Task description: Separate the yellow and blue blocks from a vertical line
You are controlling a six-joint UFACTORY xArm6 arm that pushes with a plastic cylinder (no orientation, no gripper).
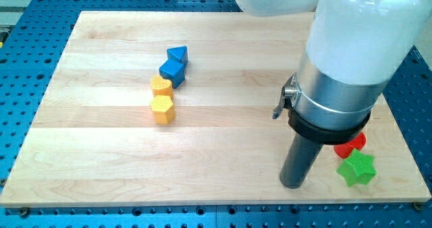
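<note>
Two blue blocks and two yellow blocks stand in a slanted line left of the board's middle. A blue triangular block [178,54] is at the top, then a blue cube-like block [173,71], a yellow block [161,86], and a yellow hexagonal block [163,109] at the bottom. Neighbours touch or nearly touch. My tip [293,183] rests on the board far to the right of the line, near the view's bottom, close to a green star block [356,168].
A red block [350,146] lies at the right, partly hidden behind the arm's body, just above the green star. The wooden board [101,167] lies on a blue perforated table. The board's right edge is close to those two blocks.
</note>
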